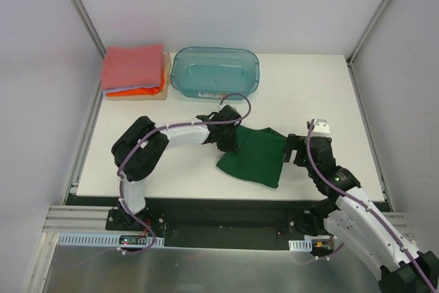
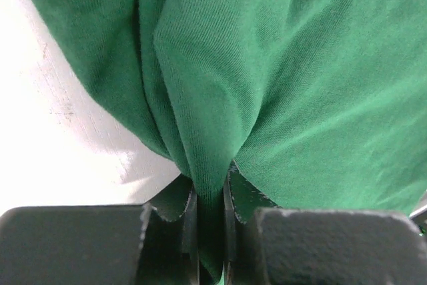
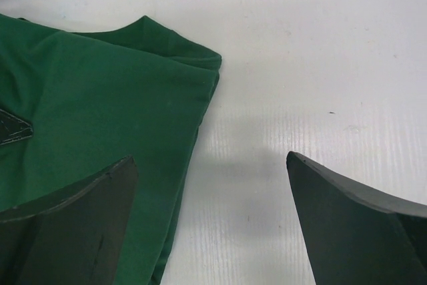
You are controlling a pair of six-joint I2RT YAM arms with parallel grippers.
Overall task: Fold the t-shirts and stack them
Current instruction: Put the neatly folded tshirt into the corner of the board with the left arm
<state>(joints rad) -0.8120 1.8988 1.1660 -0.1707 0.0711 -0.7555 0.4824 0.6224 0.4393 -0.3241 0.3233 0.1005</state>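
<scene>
Pinching a gathered ridge of cloth, the left pincer (image 2: 210, 188) had its jaws clamped on the dark green t-shirt (image 2: 300, 98), which lay on the near middle of the white surface (image 1: 329, 94) between the two arms. The right pincer (image 3: 210, 171) stood wide open and held nothing. It was poised at the shirt's right-hand edge, one finger above cloth and the other above bare surface. From overhead the shirt looked like a rough, lopsided patch rather than a neat rectangle, so its folding seemed midway at best: the edges needed squaring, more folds remained, and then came the carry to the pile. Farther back, at the far left corner, three folded shirts sat stacked on a tan board (image 1: 165, 79): the salmon-pink t-shirt (image 1: 132, 65) on top, a thin lavender t-shirt (image 1: 115, 90) beneath, and the orange t-shirt (image 1: 145, 90) lowest. That part looked done. Just right of the pile sat the translucent teal bin (image 1: 254, 73), apparently with no clothing in it. It stood directly behind the green shirt, so a carry to the stack would probably have to pass left of it.
</scene>
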